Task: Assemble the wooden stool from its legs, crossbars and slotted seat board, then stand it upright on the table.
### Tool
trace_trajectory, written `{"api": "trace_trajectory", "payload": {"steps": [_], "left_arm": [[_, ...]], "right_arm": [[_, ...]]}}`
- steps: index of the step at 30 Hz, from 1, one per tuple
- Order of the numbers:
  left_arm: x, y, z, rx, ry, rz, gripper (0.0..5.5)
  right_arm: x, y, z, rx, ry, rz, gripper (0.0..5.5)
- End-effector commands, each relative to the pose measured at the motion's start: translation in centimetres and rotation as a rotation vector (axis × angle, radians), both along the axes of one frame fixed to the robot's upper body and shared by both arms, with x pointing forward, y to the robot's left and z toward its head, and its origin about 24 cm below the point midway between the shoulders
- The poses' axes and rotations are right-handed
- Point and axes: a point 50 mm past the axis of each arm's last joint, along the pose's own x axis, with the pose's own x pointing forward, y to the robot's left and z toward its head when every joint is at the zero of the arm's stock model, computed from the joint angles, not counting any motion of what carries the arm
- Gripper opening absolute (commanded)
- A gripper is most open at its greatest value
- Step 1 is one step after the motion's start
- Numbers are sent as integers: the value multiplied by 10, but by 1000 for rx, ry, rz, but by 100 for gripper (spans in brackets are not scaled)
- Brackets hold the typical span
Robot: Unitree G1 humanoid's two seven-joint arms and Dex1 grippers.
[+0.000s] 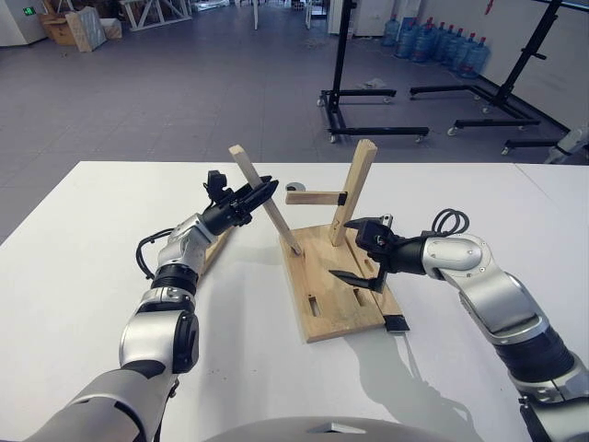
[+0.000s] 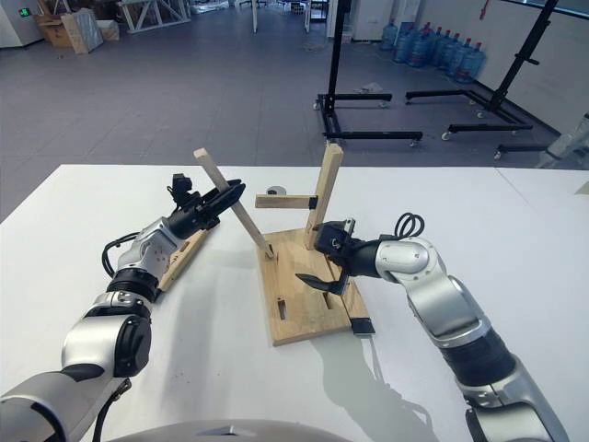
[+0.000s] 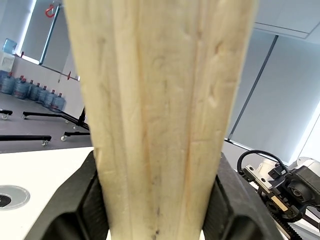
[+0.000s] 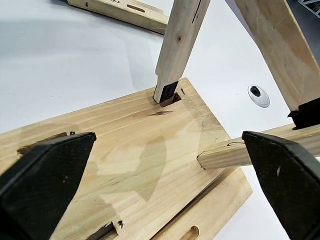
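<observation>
White table (image 1: 83,276): slotted seat board (image 1: 336,304) flat at centre frame, one leg socketed in it, the other's tip only at its slot.
Left gripper (image 1: 262,193): pinching the slanted leg (image 1: 285,235).
Right gripper (image 1: 339,247): fingers spread over the board, beside the second leg (image 1: 357,180), which carries a crossbar (image 1: 313,196).
Room: grey floor, black wheeled stands (image 1: 368,129) upper right.

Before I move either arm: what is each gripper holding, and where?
Left gripper clamps the leaning pale wooden leg just above its middle; right gripper, fingers open, holds nothing.
</observation>
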Motion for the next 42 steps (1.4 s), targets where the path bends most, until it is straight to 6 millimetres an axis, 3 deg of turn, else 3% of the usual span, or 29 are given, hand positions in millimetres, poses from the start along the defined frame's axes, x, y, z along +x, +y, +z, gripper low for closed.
{"api": "trace_trajectory", "payload": {"steps": [1, 11, 17, 29, 42], "left_arm": [[4, -1, 3, 54, -22, 5, 202], [0, -7, -3, 143, -46, -75, 202], [-5, -11, -7, 288, -97, -168, 202], [6, 8, 35, 227, -113, -217, 202], [13, 8, 36, 319, -114, -215, 202]], "right_arm": [[4, 4, 4, -1, -18, 14, 540], [2, 6, 3, 4, -6, 28, 540], [0, 9, 1, 9, 3, 39, 540], [-3, 13, -2, 23, 13, 46, 540], [-3, 19, -4, 31, 15, 62, 540]]}}
